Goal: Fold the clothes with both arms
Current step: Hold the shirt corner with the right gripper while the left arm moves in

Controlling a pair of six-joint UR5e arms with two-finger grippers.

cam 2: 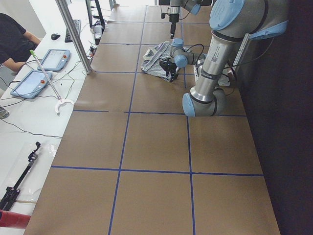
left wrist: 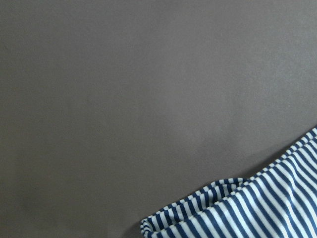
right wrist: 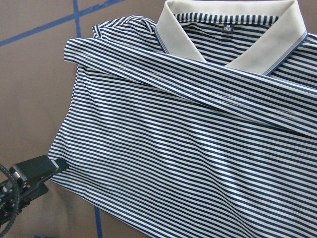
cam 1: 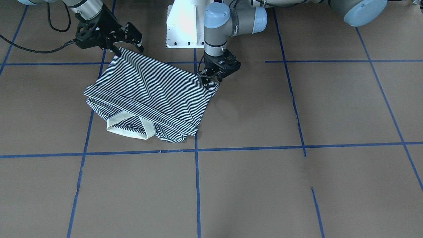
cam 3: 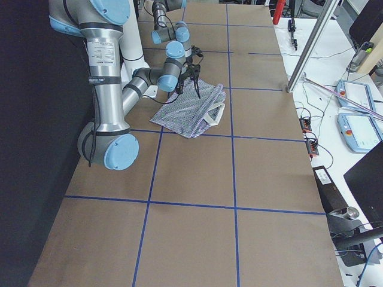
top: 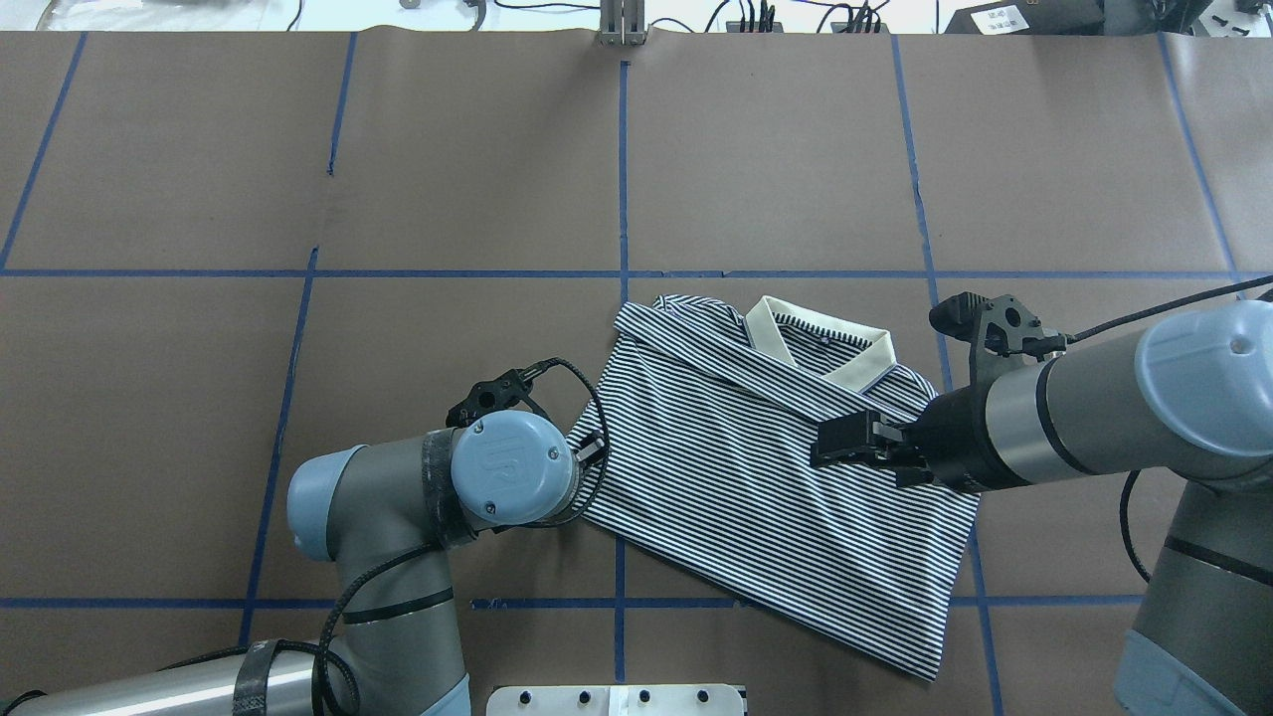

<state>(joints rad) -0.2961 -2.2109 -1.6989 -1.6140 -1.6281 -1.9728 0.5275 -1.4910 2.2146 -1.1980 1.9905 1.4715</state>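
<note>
We list one polo shirt (top: pixel 756 467), folded, on desk (top: pixel 448 179); right pincer (cam 1: pixel 129 49) spread open high over its middle; left pincer (cam 1: pixel 211 82) at its corner, grip unreadable.

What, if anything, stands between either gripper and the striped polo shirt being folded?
Nothing visible does. The black left gripper is at one robot-side corner of the navy-and-white striped, cream-collared polo shirt; the black right gripper is high above the shirt's middle, fingers spread.
</note>
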